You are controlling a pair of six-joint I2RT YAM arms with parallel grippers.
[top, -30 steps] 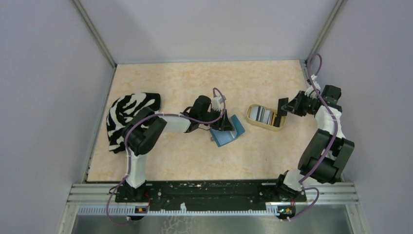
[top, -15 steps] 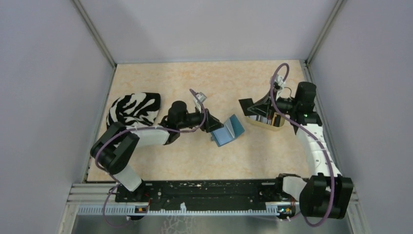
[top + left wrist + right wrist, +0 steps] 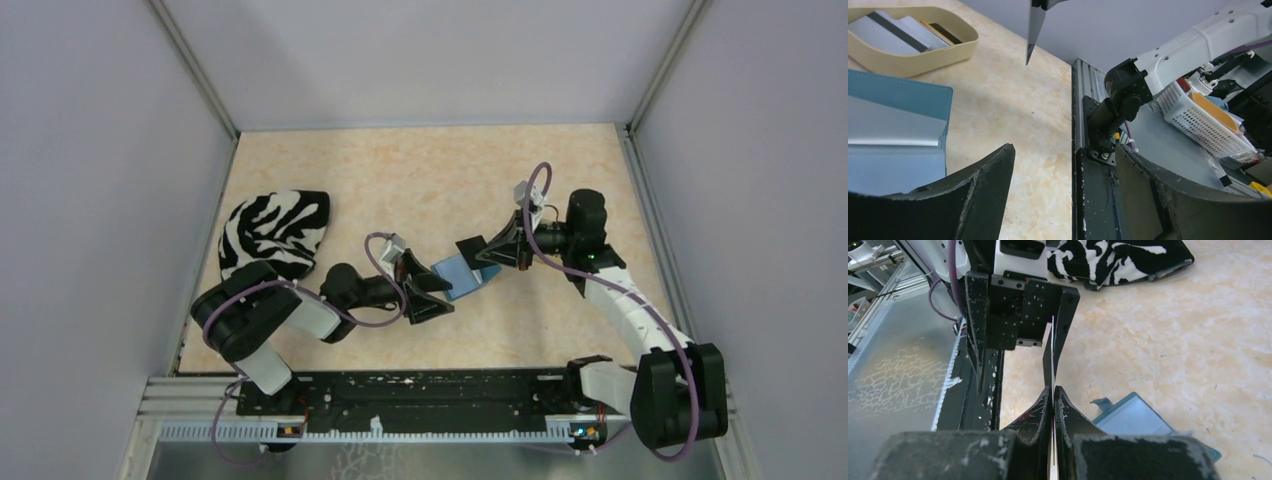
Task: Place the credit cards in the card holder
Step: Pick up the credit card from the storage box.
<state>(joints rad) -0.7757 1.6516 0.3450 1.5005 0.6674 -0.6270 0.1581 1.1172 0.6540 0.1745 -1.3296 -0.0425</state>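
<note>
A beige marbled table (image 3: 400, 170) fills the overhead view, with two robot arms reaching in from its near edge. The left arm (image 3: 300, 310) lies low across the table, and the right arm (image 3: 625, 305) bends in towards the middle. A black-and-white zebra-patterned cloth (image 3: 275, 230) sits crumpled at the left side.

The left wrist view shows a beige oval tray (image 3: 908, 62) holding several credit cards (image 3: 893, 32), among them a grey one with a dark stripe and a gold-orange one.

The teal-blue card holder (image 3: 458, 277) lies open on the table near the centre, between the two grippers. A silvery-grey band crosses its lighter blue inside. Whether that band is a card or a pocket cannot be told.

The left gripper (image 3: 432, 295) hovers just beside the holder, its fingers spread wide apart and holding nothing. The right gripper (image 3: 478, 250) is above the holder's far side, its fingers pinched together on a single thin card (image 3: 1035, 20), held roughly flat and seen edge-on.
</note>
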